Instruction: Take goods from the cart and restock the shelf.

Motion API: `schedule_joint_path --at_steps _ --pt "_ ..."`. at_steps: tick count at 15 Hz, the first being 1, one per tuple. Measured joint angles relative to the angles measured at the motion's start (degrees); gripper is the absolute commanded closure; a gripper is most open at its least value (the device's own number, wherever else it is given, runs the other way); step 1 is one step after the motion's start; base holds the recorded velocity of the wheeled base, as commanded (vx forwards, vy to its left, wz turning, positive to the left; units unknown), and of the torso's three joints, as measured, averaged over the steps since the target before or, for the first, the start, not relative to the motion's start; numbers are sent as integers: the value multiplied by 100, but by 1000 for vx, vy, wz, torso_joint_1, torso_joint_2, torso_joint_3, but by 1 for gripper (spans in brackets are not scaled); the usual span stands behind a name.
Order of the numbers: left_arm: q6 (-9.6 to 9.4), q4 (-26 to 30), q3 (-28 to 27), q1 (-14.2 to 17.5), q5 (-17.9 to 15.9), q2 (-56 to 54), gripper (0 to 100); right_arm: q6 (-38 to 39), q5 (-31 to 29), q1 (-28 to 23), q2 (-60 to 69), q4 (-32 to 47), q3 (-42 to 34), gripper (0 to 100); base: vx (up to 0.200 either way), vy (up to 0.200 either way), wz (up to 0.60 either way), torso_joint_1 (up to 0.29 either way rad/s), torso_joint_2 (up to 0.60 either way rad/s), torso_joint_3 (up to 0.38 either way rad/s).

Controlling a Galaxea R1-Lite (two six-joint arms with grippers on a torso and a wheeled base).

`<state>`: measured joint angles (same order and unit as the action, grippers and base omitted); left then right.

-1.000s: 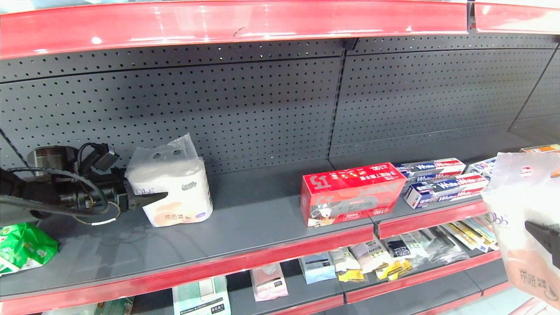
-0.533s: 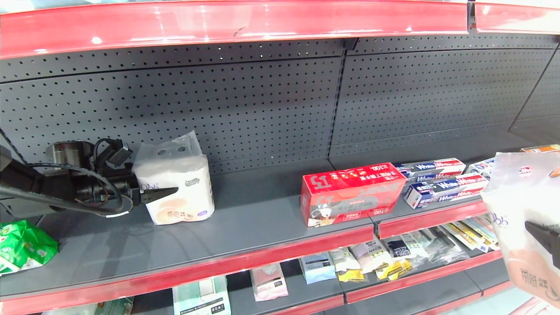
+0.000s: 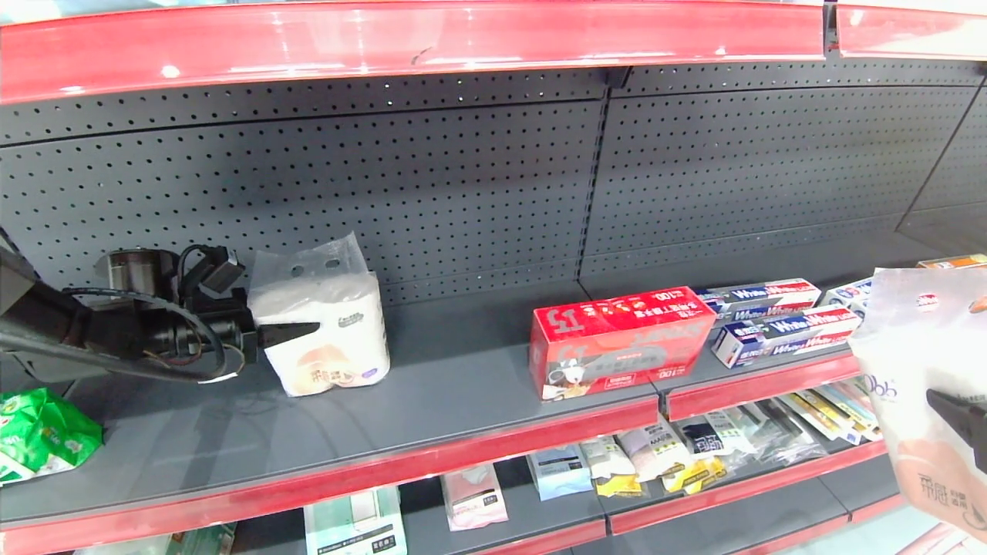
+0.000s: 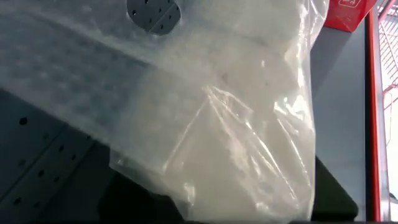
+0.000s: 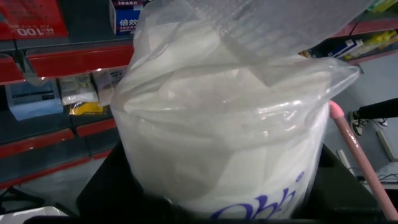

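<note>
Grey metal shelf [image 3: 463, 385] with a red front lip is running across the head view, its perforated back panel standing behind the goods.

Two film-wrapped packs of toilet rolls are being carried. The right roll pack [image 3: 917, 362] is hanging out in front of the shelf, off its right end and not yet over the board, with the right end effector [image 3: 960, 420] clenching it low across the body. The left roll pack [image 3: 324, 324] is sitting well back on the board near the panel, leaning slightly. The left end effector [image 3: 297, 333] is grasping it around the middle, one dark finger lying across its front face. Whether its base is fully bearing on the board cannot be told.

Both packs are looking light, soft and squashy, and the loose film is likely slippery and prone to creeping under pressure. Taking hold around the roll bodies, as both arms are doing, seems safer than pinching the crumpled flap on top, which would probably stretch or tear.

Further right, a red box [image 3: 617, 339] is lying near the front lip, well apart from the left pack. Blue-and-white cartons [image 3: 779, 320] are lying just beside it. A green packet [image 3: 42, 435] is resting at the far left end.
</note>
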<state>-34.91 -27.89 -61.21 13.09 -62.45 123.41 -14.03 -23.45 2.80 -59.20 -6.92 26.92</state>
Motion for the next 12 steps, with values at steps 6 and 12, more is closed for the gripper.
schedule_joint_path --at_steps 6,12 --pt "-412 -268 488 121 -455 -55 100 -33 -38 4 2 0 -5 100 0 0 0 0 0 0" --pt "-236 -278 1213 584 -707 -513 100 -79 -63 6 30 1 -21 100 0 0 0 0 0 0"
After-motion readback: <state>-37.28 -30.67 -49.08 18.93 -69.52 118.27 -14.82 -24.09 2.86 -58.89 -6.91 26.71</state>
